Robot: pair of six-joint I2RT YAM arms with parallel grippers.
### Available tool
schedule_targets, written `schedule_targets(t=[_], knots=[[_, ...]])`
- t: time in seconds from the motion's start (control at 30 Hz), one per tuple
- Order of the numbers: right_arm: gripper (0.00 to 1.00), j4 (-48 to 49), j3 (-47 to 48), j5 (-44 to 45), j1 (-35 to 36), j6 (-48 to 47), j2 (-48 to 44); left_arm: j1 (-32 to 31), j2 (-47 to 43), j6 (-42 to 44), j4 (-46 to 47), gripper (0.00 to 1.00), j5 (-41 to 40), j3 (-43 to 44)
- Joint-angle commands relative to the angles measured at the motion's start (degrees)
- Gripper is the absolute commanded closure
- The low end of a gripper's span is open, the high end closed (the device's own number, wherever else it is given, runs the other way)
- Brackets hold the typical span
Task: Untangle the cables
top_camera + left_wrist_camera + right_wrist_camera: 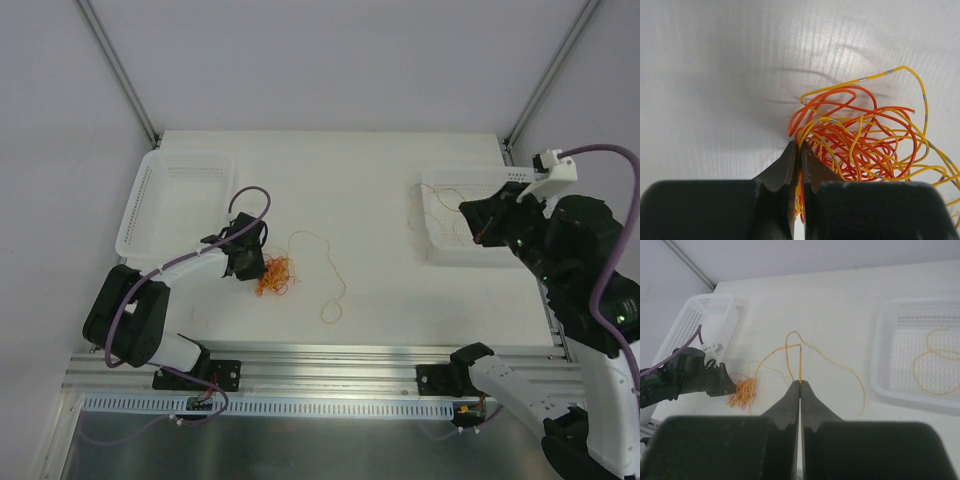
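A strand of the cables (274,275), tangled left of centre on the worktop (400,150), is gripped by the clenched left hand (250,262) and should next be let go, the right hand (480,222) being held shut above a tray (445,258).

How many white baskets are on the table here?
2. One white basket sits at the table's far left; the other is at the right, partly under the right gripper, with a yellow-orange cable lying in it. None seems hidden.
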Motion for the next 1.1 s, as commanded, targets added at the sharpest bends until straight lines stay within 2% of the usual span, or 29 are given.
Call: schedule_targets(t=[0.0, 0.17, 0.27, 0.3, 0.47, 0.5, 0.6, 0.63, 0.77, 0.87, 1.07], knots=[[0.99, -6.70, 5.32, 4.33, -0.74, -4.42, -0.17, 0.60, 1.12, -1.20, -2.36, 1.00, -3.36, 0.66], [0.99, -6.88, 6.30, 8.10, -0.74, -7.67, -0.70, 0.78, 0.86, -1.11, -3.06, 0.99, -2.05, 1.89], [0.99, -6.53, 5.34, 10.22, -0.74, -8.03, -0.17, 0.78, -1.33, -0.68, -3.32, 0.91, 0.41, 2.25], [0.99, -5.66, 4.55, 10.66, -0.74, -8.03, -0.17, 0.87, -2.21, -0.15, -3.50, 0.81, 0.85, 2.34], [0.99, -3.02, 4.01, 13.91, -1.88, -7.94, 1.32, 0.78, -10.90, 2.48, -5.52, 0.50, 3.23, 2.34], [0.99, -2.06, 4.36, 14.09, -2.06, -8.38, 1.84, 0.78, -12.40, 3.01, -6.22, 0.41, 4.10, 2.34], [0.99, 0.49, 4.71, 14.80, -3.81, -8.99, 4.22, 0.78, -18.02, 4.76, -7.28, 0.31, 5.42, 2.25], [1.00, 1.11, 4.98, 14.71, -4.60, -9.17, 4.92, 0.87, -20.73, 5.30, -7.80, 0.23, 5.69, 2.34], [0.99, 4.62, 5.94, 12.70, -10.82, -9.44, 8.96, 0.78, -26.46, 7.67, -8.95, 0.06, 7.53, 2.16], [0.99, 8.48, 6.30, 9.80, -16.62, -9.00, 11.77, 0.78, -29.98, 9.07, -9.56, 0.01, 9.29, 1.81], [0.99, 13.84, 6.21, 4.69, -26.64, -7.68, 17.75, 0.78, -34.99, 9.61, -10.44, 0.01, 10.44, -0.21]])
